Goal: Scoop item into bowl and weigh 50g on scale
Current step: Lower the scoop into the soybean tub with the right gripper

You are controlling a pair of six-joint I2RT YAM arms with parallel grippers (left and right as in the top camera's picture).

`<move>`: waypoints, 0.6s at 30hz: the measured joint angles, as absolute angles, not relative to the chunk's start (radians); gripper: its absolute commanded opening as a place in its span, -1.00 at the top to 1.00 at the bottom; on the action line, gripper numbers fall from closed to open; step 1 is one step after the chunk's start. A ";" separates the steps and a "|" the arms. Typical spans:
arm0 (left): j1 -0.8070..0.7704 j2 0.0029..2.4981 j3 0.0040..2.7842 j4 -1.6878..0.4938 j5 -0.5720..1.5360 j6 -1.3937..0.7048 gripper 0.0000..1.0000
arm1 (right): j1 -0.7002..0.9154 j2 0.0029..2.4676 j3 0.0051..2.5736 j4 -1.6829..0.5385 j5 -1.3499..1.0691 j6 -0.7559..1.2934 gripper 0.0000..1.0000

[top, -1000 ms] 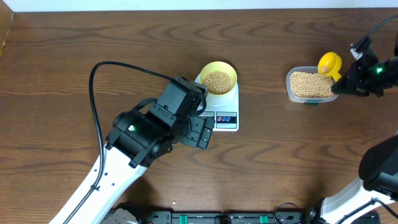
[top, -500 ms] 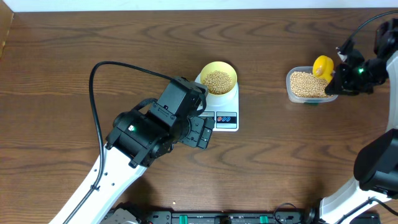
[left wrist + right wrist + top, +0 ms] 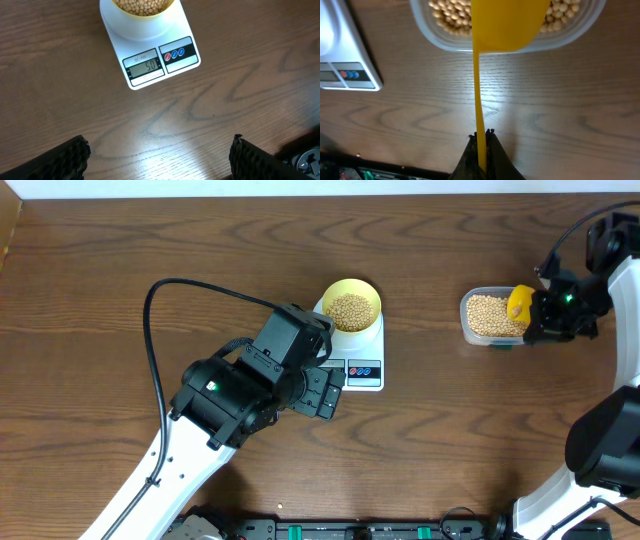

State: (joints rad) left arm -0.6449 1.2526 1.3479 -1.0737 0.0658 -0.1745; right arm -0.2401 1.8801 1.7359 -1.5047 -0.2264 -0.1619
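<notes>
The left gripper (image 3: 160, 162) hovered with jaws wide, at 7 o'clock from the scale (image 3: 145, 67), whose display read 50. The bowl (image 3: 350, 282) of beans (image 3: 350, 310) sat on the scale's 12 o'clock end. Out at 3 o'clock, the right gripper (image 3: 481, 136) pinched a scoop (image 3: 507, 22) over the tub (image 3: 455, 46).

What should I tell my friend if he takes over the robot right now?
The left gripper is open and empty, hovering over the table in front of the scale.
The right gripper is shut on the handle of the yellow scoop, whose head is over the clear tub.
The bowl of beans sits on the scale, and the display seems to read 50.
Done: the weight looks reached. Left: probably just set the scoop down and add no more.
</notes>
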 measured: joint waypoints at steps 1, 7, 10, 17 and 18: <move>-0.645 1.253 1.348 -1.073 0.066 -0.175 -0.83 | -0.240 1.880 1.715 -1.497 -0.220 -0.157 0.97; -0.645 1.253 1.348 -1.073 0.066 -0.175 -0.83 | -0.232 1.880 1.604 -1.436 -0.200 -0.138 0.97; -0.645 1.253 1.348 -1.073 0.066 -0.175 -0.83 | -0.216 1.880 1.595 -1.417 -0.163 -0.126 0.98; -0.645 1.253 1.348 -1.073 0.066 -0.175 -0.83 | -0.127 1.880 1.594 -1.395 -0.026 -0.075 0.97; -0.645 1.253 1.348 -1.073 0.066 -0.175 -0.83 | -0.115 1.880 1.594 -1.394 -0.009 -0.068 0.97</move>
State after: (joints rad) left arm -0.6449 1.2526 1.3479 -1.0733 0.0662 -0.1745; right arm -0.1154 1.8797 1.5944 -1.3937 -0.0090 -0.0681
